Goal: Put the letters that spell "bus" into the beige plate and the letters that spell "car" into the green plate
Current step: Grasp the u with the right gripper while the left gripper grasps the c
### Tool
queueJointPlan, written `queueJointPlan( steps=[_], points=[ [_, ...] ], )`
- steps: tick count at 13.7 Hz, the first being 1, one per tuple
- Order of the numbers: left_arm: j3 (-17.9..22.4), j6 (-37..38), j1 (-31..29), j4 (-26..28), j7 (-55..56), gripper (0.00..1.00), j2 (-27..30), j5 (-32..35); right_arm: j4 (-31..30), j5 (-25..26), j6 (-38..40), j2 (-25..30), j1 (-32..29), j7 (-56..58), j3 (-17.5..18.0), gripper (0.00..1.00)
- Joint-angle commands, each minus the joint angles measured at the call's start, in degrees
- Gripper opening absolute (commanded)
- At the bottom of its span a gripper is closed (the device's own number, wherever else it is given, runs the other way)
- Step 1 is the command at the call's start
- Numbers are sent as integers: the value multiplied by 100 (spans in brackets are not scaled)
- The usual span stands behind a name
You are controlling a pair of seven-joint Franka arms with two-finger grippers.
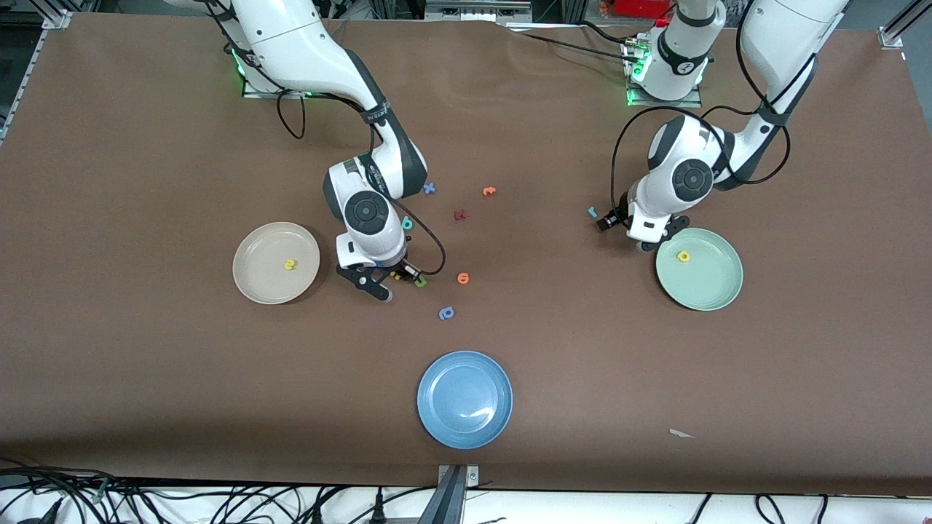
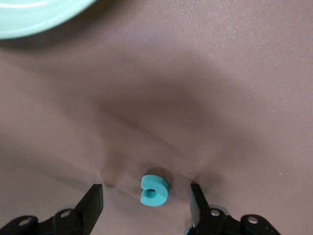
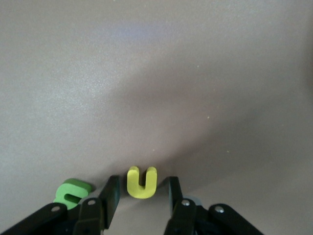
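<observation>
On the brown table [image 1: 145, 145], the beige plate [image 1: 251, 287] holds one yellow letter [image 1: 290, 265], the green plate [image 1: 717, 287] another [image 1: 683, 256]. The right gripper [image 3: 142, 196] stands open around the yellow "u" [image 3: 142, 182]; the left gripper [image 2: 146, 203] is open around the teal "a" [image 2: 154, 190]. Four letters are left.

Even, bright overhead light fills the front view, with a white glare streak on the blue plate [image 1: 464, 399]. In both wrist views the desk [image 2: 205, 88] looks soft and blurred, crossed by broad diffuse shadows.
</observation>
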State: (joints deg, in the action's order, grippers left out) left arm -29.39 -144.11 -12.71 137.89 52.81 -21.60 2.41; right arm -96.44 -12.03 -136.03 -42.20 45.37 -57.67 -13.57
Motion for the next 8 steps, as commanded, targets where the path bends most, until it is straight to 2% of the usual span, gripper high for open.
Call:
queueJointPlan(
  steps=[1, 2, 3, 4, 5, 8],
  points=[
    [-67, -56, 5, 186, 46, 67, 235, -110, 81, -9, -46, -69, 33, 71, -58, 47],
    [-59, -56, 5, 186, 46, 62, 235, -110, 81, -9, -55, -69, 33, 72, -58, 45],
    [-58, -56, 14, 186, 46, 57, 226, -110, 81, -9, -55, -69, 33, 72, -58, 38],
    [-58, -56, 14, 186, 46, 55, 217, -110, 81, -9, -46, -69, 51, 63, -58, 23],
    [-58, -56, 14, 186, 46, 55, 217, -110, 81, -9, -38, -69, 51, 72, -58, 16],
    [-58, -65, 23, 186, 46, 54, 191, -110, 90, -1, 59, 80, 42, 221, -84, 14]
  ],
)
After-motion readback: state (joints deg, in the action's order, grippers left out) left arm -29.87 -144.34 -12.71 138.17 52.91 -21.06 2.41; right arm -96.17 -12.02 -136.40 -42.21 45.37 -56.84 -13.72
